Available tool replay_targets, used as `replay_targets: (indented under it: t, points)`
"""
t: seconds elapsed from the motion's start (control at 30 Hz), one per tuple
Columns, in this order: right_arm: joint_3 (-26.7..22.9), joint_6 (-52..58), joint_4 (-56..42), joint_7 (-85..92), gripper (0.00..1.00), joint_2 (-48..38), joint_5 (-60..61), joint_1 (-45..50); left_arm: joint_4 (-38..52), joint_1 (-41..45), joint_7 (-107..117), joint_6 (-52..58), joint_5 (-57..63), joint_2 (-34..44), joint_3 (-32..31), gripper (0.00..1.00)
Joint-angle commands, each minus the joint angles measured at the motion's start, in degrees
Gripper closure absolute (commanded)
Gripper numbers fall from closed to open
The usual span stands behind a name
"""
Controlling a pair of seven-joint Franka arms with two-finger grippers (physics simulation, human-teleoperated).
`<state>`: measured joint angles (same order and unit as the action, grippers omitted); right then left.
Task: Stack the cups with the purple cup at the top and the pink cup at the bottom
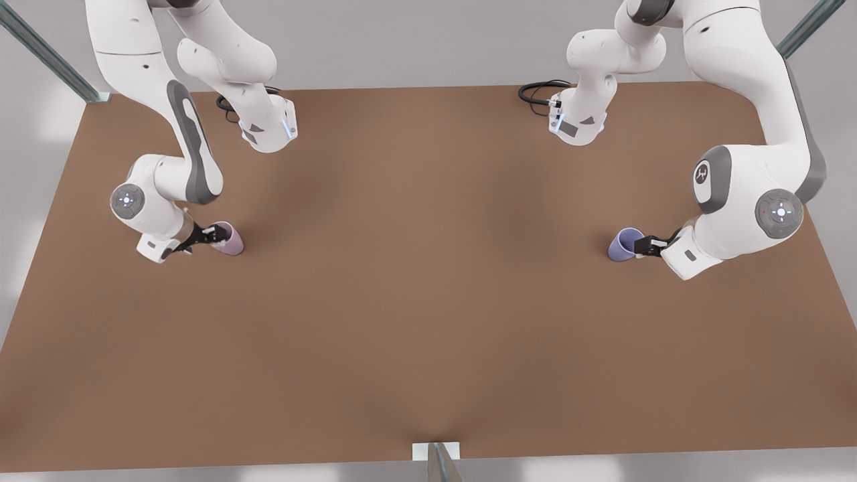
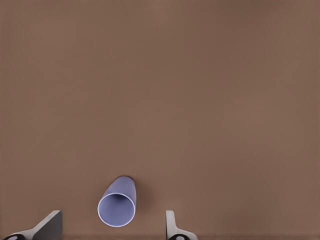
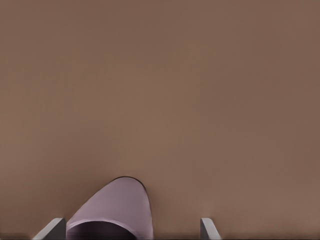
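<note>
Two robot arms reaching toward cups on a brown table (image 1: 428, 321).
Left gripper (image 1: 651, 245) at front view's right, fingers spread around purple cup (image 1: 625, 244); right gripper (image 1: 201, 238) at front view's left, fingers released, straddling pink cup (image 1: 229, 239).

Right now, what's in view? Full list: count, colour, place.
pink cup: 1, pale mauve-pink, on the table at the front view's left, between the right pincer's fingers.
purple cup: 1, periwinkle blue-purple, on the table at the front view's right, mouth toward the left wrist camera, between the left pincer's fingers.
table: 1, brown, under both cups.
cables: 2 black loops, at the table's far edge by the arm bases.
left pincer: 1, black fingers spread around the purple cup, front view's right.
right pincer: 1, black fingers spread around the pink cup, front view's left.
</note>
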<state>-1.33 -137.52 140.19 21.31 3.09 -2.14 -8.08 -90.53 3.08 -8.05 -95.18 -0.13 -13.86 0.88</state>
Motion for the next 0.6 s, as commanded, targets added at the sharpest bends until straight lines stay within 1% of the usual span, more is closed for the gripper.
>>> replay_targets:
  t: [0.0, 0.27, 0.37, 0.4, 0.43, 0.5, 0.53, 0.57]
  points:
    - [0.0, -0.4, 0.8, 1.4, 0.00, -0.1, 0.1, -0.4, 0.1, 0.0, 0.1, 0.3, 0.0, 0.1, 0.0, 0.00]
    - [-0.1, -1.4, 3.2, 2.2, 0.00, -0.4, 0.1, -1.2, 0.0, 0.1, 0.2, 0.4, 0.0, 0.1, 0.0, 0.00]
    - [-0.1, -5.0, 4.0, 2.2, 0.00, 0.8, 0.1, -1.3, 0.0, 0.1, 0.2, 0.4, 0.0, 0.1, 0.0, 0.00]
    - [-0.1, -5.0, 4.0, 2.2, 0.05, 0.9, 0.1, -1.3, 0.0, 0.1, 0.2, 0.4, 0.0, 0.1, 0.0, 0.00]
    - [-0.1, -5.0, 4.0, 2.2, 0.14, 1.1, 0.1, -1.3, 0.0, 0.1, 0.2, 0.4, 0.0, 0.1, 0.0, 0.00]
    - [-0.1, -4.9, 4.0, 2.2, 0.21, 1.1, 0.1, -1.3, 0.0, 0.1, 0.2, 0.4, 0.0, 0.1, 0.0, 0.00]
    - [-0.1, -4.9, 4.0, 2.2, 0.29, 1.1, 0.1, -1.2, 0.0, 0.1, 0.2, 0.4, 0.0, 0.1, 0.0, 0.00]
    - [-0.1, -4.9, 4.0, 2.1, 0.36, 1.1, 0.1, -1.2, 0.0, 0.1, 0.2, 0.4, 0.0, 0.0, 0.0, 0.00]
